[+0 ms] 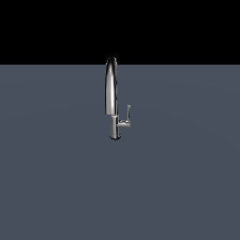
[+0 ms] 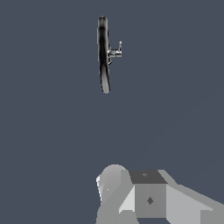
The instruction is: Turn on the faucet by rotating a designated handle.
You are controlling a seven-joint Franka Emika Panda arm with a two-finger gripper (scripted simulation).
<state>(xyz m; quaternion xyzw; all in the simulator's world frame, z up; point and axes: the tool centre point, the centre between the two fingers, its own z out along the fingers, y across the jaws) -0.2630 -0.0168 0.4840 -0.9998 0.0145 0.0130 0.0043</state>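
We see flat, even, dim simulator light in both views, with no cast shadows on the slate-grey floor (image 1: 56, 187). The exterior view's upper band is pure black. Bright streaks of glare run along the chrome faucet (image 1: 111, 89), whose edges look coarse and pixelated. The handle (image 2: 116, 50) is tiny and poorly resolved in the wrist view.

Faucet (image 1: 111, 93) upright on grey floor (image 1: 56, 178), well short of its far edge. Handle (image 1: 126, 119) projects to the exterior view's right, blade vertical.
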